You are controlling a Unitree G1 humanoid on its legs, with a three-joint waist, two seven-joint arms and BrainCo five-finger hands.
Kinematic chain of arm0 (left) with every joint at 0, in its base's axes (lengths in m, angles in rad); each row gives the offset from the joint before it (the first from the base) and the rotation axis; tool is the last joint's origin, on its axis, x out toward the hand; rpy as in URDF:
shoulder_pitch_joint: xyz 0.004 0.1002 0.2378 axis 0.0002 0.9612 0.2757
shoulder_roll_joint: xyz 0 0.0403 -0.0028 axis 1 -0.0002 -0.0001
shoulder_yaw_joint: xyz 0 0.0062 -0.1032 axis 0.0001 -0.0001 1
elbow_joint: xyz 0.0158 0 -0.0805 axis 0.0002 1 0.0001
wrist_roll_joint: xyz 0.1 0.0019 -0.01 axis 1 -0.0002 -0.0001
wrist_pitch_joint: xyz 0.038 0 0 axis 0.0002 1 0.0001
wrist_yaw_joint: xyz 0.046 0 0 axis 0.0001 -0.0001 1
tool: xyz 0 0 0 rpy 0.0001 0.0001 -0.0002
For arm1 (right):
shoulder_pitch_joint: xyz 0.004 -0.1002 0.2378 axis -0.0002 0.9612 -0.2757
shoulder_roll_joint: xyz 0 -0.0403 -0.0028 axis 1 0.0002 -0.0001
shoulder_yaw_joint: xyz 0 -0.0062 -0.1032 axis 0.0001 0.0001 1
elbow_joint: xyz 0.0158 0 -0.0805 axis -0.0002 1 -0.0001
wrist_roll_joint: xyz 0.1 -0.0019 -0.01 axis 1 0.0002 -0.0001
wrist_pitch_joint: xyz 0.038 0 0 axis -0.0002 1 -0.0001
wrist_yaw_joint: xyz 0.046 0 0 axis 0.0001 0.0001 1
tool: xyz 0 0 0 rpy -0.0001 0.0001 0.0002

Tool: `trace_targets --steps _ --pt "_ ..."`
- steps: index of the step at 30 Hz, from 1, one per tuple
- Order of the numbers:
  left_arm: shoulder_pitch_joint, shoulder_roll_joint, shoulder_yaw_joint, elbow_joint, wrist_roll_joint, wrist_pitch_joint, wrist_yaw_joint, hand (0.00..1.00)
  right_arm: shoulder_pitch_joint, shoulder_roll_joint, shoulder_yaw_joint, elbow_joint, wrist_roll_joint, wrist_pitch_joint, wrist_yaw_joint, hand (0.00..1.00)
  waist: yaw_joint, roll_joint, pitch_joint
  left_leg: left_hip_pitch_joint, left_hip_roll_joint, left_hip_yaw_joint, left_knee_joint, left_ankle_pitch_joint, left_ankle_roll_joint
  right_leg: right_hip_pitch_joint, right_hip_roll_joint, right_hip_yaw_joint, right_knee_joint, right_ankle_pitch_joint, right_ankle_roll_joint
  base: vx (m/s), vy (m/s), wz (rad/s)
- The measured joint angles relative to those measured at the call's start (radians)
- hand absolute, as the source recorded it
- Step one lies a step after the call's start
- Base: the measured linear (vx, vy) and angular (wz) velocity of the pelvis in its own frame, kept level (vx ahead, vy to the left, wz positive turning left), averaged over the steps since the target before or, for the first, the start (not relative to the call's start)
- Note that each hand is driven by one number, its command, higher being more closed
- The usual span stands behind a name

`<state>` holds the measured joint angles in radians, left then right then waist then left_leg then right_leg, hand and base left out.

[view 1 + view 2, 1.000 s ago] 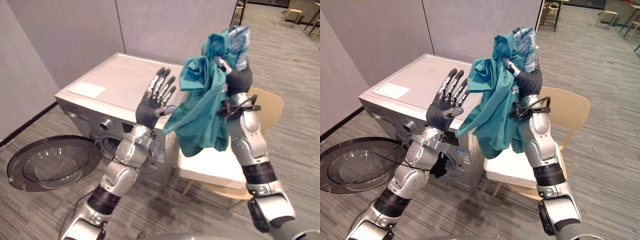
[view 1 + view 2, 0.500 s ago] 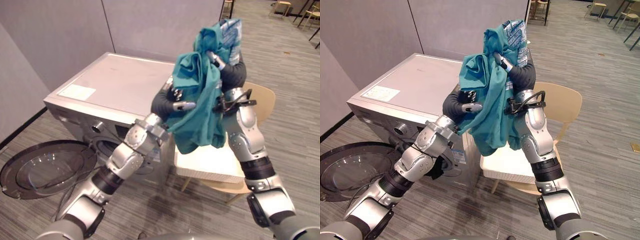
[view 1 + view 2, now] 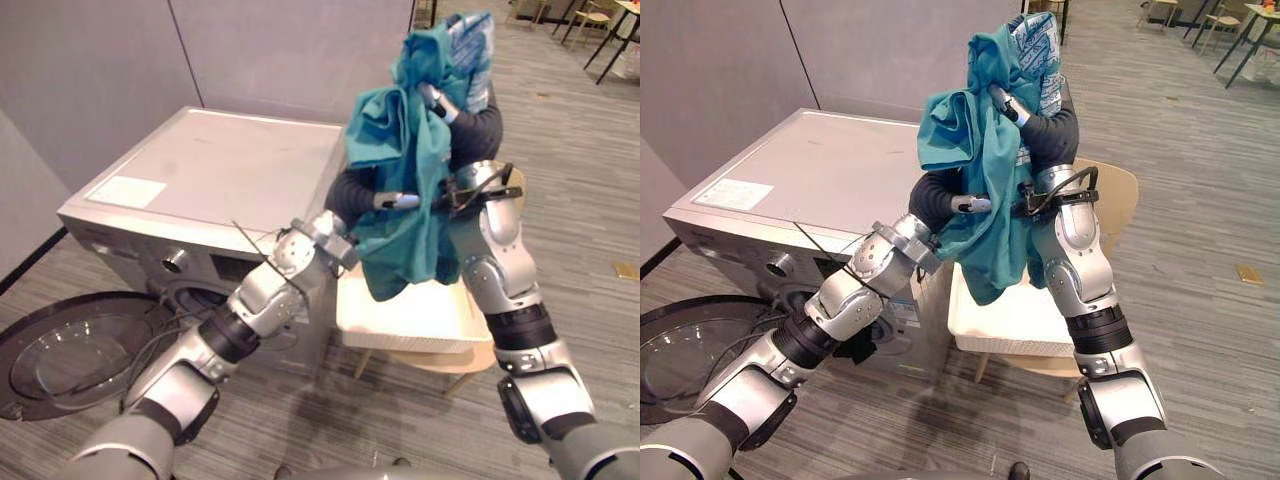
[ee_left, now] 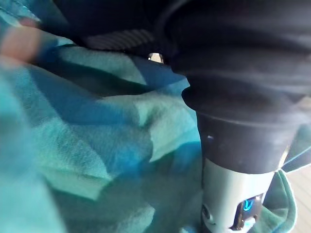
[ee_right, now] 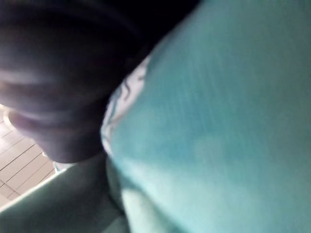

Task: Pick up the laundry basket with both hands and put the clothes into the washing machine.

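The right hand (image 3: 466, 126) is closed on the clothes (image 3: 400, 140). One of its fingers (image 3: 432, 96) curls over the top of the bundle and pinches it against the palm. That arm stands nearly upright with the elbow bent, and the hand is held high above the chair (image 3: 1120, 200). The cloth hangs down from it in front of the forearm.

The left hand (image 3: 352, 190) reaches up and across from the lower left and pushes into the hanging cloth at mid-height. Its dark cover lies against the teal folds. Whether it grips the cloth cannot be told, because the cloth hides it.

The clothes are one bundle of a teal garment and a white-and-blue patterned piece (image 3: 470, 40) at the top.

One white basket (image 3: 410, 315) sits on the seat of the nearest wooden chair, just below the cloth. One silver washer (image 3: 220, 170) stands just to the left of the chair. Its round door (image 3: 60, 345) is swung open, low by the floor.
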<state>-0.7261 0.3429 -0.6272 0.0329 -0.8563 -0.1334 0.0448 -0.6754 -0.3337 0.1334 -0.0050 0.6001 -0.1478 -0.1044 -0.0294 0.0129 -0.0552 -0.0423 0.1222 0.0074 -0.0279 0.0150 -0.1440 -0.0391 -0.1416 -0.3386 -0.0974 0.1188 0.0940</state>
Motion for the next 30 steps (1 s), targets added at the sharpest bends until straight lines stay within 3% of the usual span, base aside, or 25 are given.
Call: trace_targets --steps 9,16,22,23,30 --pt "-0.032 -0.006 -0.044 0.0 -0.009 0.001 -0.019 0.0 0.0 -0.031 -0.018 0.0 0.019 -0.004 0.001 1.0 -0.01 0.0 0.0 0.006 0.0 0.008 0.0 -0.001 0.001 -0.002 0.0 0.012 0.0 0.001 -0.001 0.0 -0.004 -0.03" --pt "-0.039 -0.019 -0.067 -0.017 -0.019 -0.002 -0.02 0.0 -0.001 -0.033 -0.019 0.0 0.035 -0.043 0.003 1.0 -0.011 0.001 0.0 0.008 -0.001 0.015 0.0 -0.001 0.001 -0.002 0.0 0.015 0.0 0.004 0.001 0.0 -0.001 -0.01" --pt "-0.056 -0.026 -0.081 -0.027 -0.035 -0.008 -0.02 0.0 -0.028 -0.033 -0.025 0.0 0.039 -0.049 0.015 1.0 -0.011 0.001 -0.001 0.008 -0.001 0.026 -0.001 -0.001 0.001 -0.013 0.0 0.03 0.0 0.01 0.001 -0.02 -0.003 -0.06" --pt "-0.067 -0.026 -0.084 -0.027 -0.035 -0.008 -0.02 1.0 -0.03 -0.033 -0.032 0.0 0.04 -0.06 0.017 1.0 -0.012 0.002 -0.001 0.008 -0.001 0.027 -0.001 -0.001 0.001 -0.014 -0.001 0.031 0.0 0.011 0.001 -0.02 -0.003 -0.04" --pt "-0.095 -0.037 -0.078 -0.027 -0.035 -0.008 0.002 1.0 -0.039 -0.032 -0.043 -0.011 0.04 -0.091 0.019 1.0 -0.019 0.006 -0.004 0.008 -0.001 0.028 -0.002 -0.001 0.001 -0.015 -0.001 0.034 0.0 0.012 0.001 0.0 0.0 0.0"
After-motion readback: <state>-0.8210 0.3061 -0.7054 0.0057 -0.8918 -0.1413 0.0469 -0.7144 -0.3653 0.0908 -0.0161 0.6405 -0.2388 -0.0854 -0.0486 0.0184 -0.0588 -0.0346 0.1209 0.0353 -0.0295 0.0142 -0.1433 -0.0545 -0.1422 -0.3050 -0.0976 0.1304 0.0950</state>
